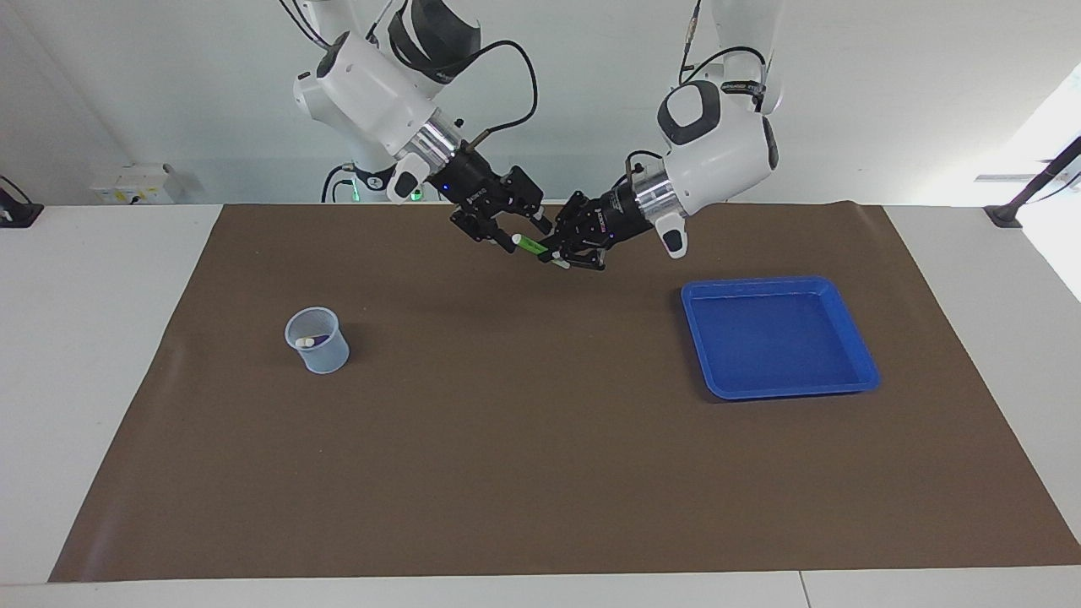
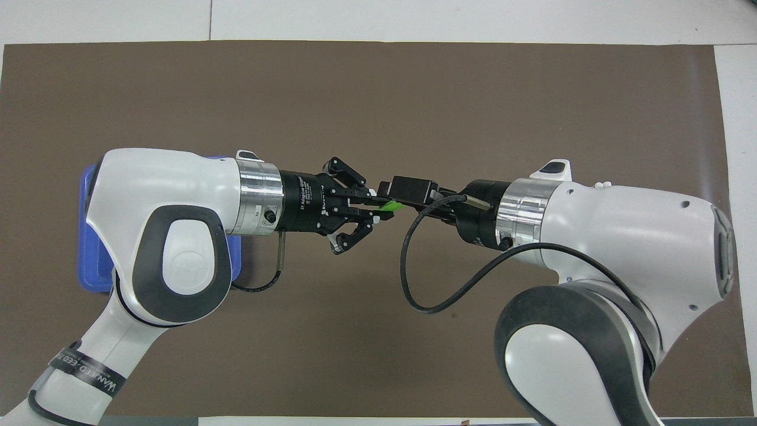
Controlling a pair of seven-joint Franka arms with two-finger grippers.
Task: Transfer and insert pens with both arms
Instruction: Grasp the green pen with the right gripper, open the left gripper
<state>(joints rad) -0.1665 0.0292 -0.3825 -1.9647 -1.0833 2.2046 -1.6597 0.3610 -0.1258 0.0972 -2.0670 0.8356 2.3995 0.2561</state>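
Observation:
My left gripper (image 1: 553, 253) (image 2: 378, 207) is shut on the green pen (image 1: 532, 246) (image 2: 390, 206) and holds it level in the air over the brown mat, about midway between the two arms. My right gripper (image 1: 509, 239) (image 2: 387, 192) faces it and has reached the pen's free cap end, which it hides only in the overhead view. Only a short green stretch shows between the two grippers. A purple pen (image 1: 312, 341) with a pale cap stands in the clear cup (image 1: 317, 353) toward the right arm's end of the table.
A blue tray (image 1: 781, 390) (image 2: 89, 225) with nothing in it lies on the mat toward the left arm's end, partly covered by the left arm in the overhead view. The brown mat (image 1: 524, 439) covers most of the white table.

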